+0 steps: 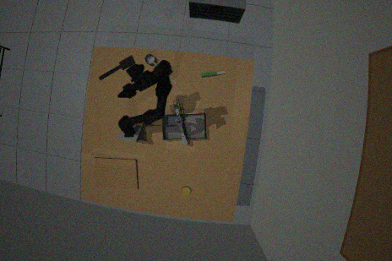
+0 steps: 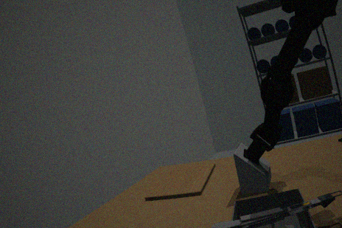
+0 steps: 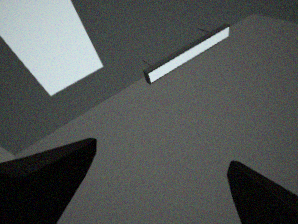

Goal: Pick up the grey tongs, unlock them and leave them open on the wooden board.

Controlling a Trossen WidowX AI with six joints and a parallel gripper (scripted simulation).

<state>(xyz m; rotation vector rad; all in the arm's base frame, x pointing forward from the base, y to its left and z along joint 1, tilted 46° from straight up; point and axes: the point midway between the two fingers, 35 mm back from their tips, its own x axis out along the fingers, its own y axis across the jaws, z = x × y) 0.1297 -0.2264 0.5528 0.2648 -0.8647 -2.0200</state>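
Note:
The grey tongs (image 1: 184,139) (image 2: 280,212) lie across the roasting tin (image 1: 204,127) (image 2: 269,200), their ends reaching past its opposite rims. Their two arms look close together; the lock cannot be made out. The wooden board (image 1: 115,174) (image 2: 180,181) lies flat, showing dark edges on two sides, with nothing on it. My gripper (image 1: 123,81) (image 3: 162,156) is open and empty, its fingers wide apart in the wrist view. It is raised high, far from the tongs and tin, and the wrist view shows only wall, ceiling and lights. In the exterior view it is partly cut off at the top.
My arm's grey base stands between the board and the tin. A green-handled tool (image 1: 209,74) lies beyond the tin. A round silver object (image 1: 149,59) and a black long-handled object (image 1: 111,72) lie near the raised arm. A yellow round object (image 1: 186,191) lies on the opposite side.

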